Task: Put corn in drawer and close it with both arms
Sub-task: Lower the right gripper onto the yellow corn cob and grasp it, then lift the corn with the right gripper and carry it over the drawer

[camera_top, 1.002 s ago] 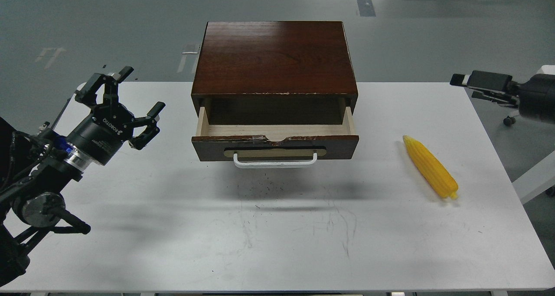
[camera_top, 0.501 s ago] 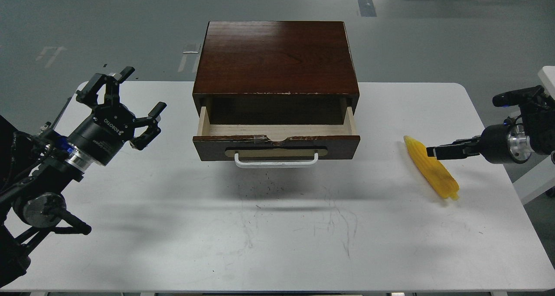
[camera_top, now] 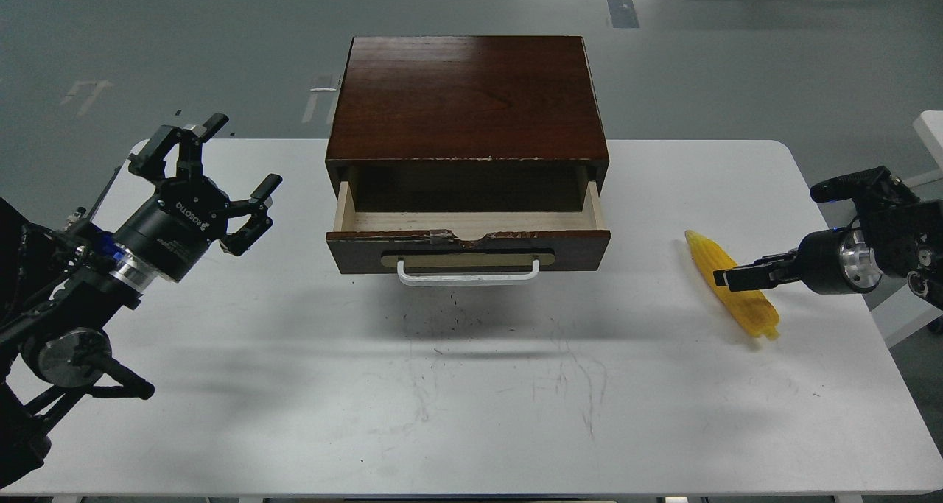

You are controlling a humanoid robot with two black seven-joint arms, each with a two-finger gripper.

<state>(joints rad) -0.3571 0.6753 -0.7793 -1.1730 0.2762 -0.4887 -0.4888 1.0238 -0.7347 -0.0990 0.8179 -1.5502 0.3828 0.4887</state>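
Yellow corn (camera_top: 737, 294): lies flat on the white table (camera_top: 471, 400), R of the cabinet and well apart from it; narrow tip points up-left, blunt end toward the near-right edge. You see its surface blurred.
Corn vs. drawer: not in the drawer; tray holds nothing you can see.
Right gripper (camera_top: 722, 277): comes in from the R edge, pointing steeply down toward the tabletop, tips over the cob's middle. Seen side-on, dark and thin; fingers overlap, so you cannot tell how far apart they are, nor whether they have hold of the cob. Contact w/ the cob: cannot tell.
Right arm: black body w/ a silver wrist ring (camera_top: 854, 261) just behind the gripper; rest runs off the R edge.
Drawer (camera_top: 468, 239): pulled partway out of the cabinet toward you; pale wood inside, dark brown front, top edge chipped near the centre.
Handle (camera_top: 468, 273): white bar on a tan oval plate (camera_top: 467, 257), centred on the drawer front; nothing touches it.
Cabinet (camera_top: 467, 99): dark red-brown wood box at the table's far centre, top bare, front lip scuffed.
Left gripper (camera_top: 212, 160): raised over the table's L side, well apart from the drawer; fingers spread wide, nothing between them. ROBOTIQ marking readable on its body.
Left arm: enters from the lower-L edge, black w/ cables and a silver ring at the wrist.
Table: white, rounded corners, dark scuffs in front of the drawer.
Floor (camera_top: 147, 46): grey, behind the table.
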